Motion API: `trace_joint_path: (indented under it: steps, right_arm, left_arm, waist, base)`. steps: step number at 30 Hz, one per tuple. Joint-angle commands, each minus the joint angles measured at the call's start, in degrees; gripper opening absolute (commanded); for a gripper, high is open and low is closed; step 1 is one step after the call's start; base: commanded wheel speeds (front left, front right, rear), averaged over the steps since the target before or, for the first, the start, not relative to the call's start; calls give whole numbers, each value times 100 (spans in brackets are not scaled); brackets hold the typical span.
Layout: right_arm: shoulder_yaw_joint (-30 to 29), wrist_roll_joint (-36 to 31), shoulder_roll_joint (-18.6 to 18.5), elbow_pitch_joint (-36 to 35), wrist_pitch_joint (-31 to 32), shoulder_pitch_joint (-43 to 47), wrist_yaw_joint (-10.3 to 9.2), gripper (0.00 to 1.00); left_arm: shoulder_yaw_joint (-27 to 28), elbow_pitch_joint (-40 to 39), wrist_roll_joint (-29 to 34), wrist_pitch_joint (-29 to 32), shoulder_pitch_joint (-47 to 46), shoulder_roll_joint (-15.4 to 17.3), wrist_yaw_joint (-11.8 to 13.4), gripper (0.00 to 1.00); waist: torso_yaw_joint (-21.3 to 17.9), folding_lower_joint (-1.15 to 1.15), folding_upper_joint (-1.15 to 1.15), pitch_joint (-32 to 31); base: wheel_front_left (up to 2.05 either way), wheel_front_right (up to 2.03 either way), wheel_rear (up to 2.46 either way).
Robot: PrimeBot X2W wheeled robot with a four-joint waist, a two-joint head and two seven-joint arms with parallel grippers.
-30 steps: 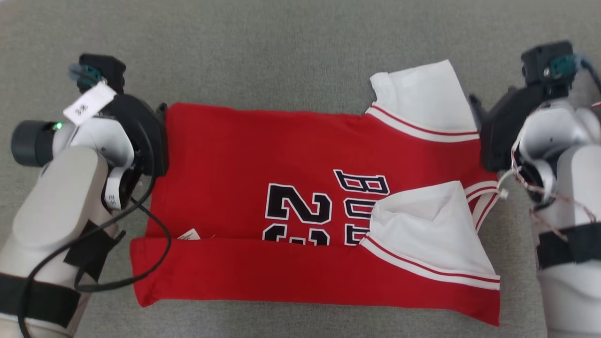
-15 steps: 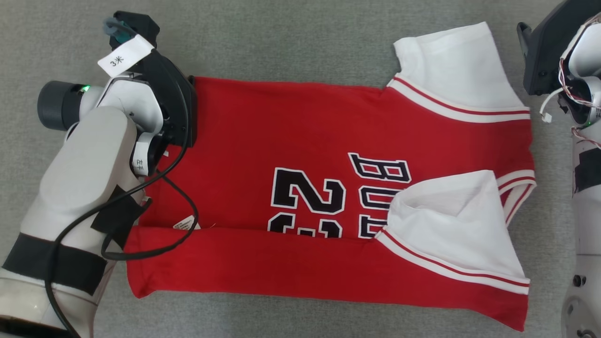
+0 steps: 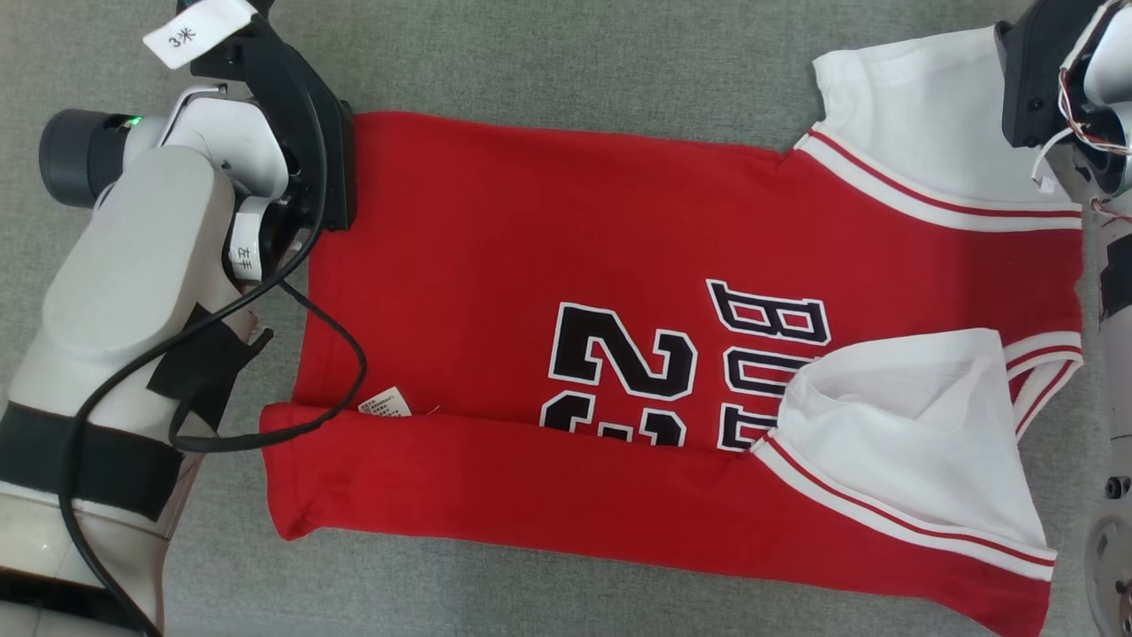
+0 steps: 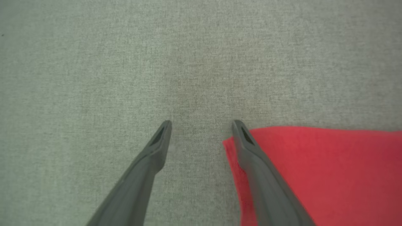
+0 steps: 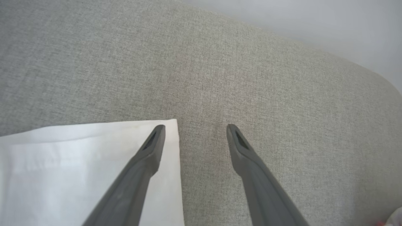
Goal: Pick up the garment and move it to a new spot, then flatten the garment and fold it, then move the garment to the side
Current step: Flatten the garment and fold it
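garment (image 3: pixel 531 239), a red jersey with white sleeves, lies spread on the grey fabric surface (image 3: pixel 575 53), its six o'clock edge folded over. left hand (image 4: pixel 202 125) is released, straddling the ten o'clock corner. right hand (image 5: pixel 194 128) is released over the two o'clock sleeve (image 5: pixel 78 163), grasping nothing.

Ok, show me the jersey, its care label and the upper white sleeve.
jersey (image 3: pixel 495 230), head view, on the plain red body panel.
care label (image 3: pixel 386 402), head view, middle of the small tag.
upper white sleeve (image 3: pixel 920 124), head view, on its white cloth.
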Motion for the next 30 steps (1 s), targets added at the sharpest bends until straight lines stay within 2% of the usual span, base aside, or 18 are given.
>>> trace_joint_path:
  steps: [1,6,7,9,11,12,13,15,16,18,19,21,24,30]
  right_arm:
    - [9,-36,-34,46,0,-85,-3,100]
    - [80,-58,-38,244,17,-225,-3,100]
    - [84,-59,-49,266,13,-256,-3,100]
    - [99,-55,-61,314,-5,-294,-3,100]
    - [116,-35,-76,349,7,-321,-3,100]
    - [116,-30,-85,353,13,-334,-3,100]
    - [105,-31,-102,353,20,-337,-3,100]
    - [80,-28,-125,358,43,-323,-3,100]
    - [74,-17,-148,373,39,-323,-3,100]
    - [68,7,-176,396,32,-332,-3,100]
    - [60,9,-191,405,16,-340,-3,100]
    - [58,15,-203,428,-9,-343,-3,100]
    - [41,10,-175,466,-44,-321,-3,100]
    - [12,-43,-190,525,-68,-345,-3,100]
  left_arm:
    - [-11,10,-39,90,-40,40,-3,100]
    - [-50,-20,-177,370,60,-40,-37,100]
    - [-56,-49,-172,415,72,-70,-53,96]
    - [-72,-103,-227,471,105,-127,-65,84]
    - [-107,-140,-272,562,156,-172,-106,67]
    - [-128,-157,-284,603,179,-176,-112,64]
    - [-146,-172,-309,674,212,-186,-122,48]
    - [-145,-225,-359,768,266,-197,-113,37]
    - [-143,-261,-373,807,280,-189,-93,36]
    - [-129,-374,-383,793,272,-165,-42,44]
    - [-122,-455,-350,715,242,-134,-21,69]
    - [-88,-608,-238,535,143,-59,91,100]
    - [-26,-774,-237,388,119,21,191,100]
    - [3,-963,-342,575,195,97,225,100]
  waist:
    - [37,0,0,38]
    - [73,0,0,111]
    - [82,0,0,137]
    - [94,0,0,175]
    - [102,0,0,196]
    - [104,0,0,204]
    - [105,0,0,211]
    - [103,0,0,223]
    - [101,0,0,228]
    - [100,0,0,231]
    - [97,0,0,227]
    - [87,0,0,212]
    - [63,0,0,148]
    - [74,0,0,75]
  base:
    - [0,0,0]
    - [0,0,0]
    - [0,0,0]
    - [0,0,0]
    - [0,0,0]
    - [0,0,0]
    - [0,0,0]
    - [0,0,0]
    - [0,0,0]
    - [0,0,0]
    - [0,0,0]
    - [0,0,0]
    - [0,0,0]
    - [0,0,0]
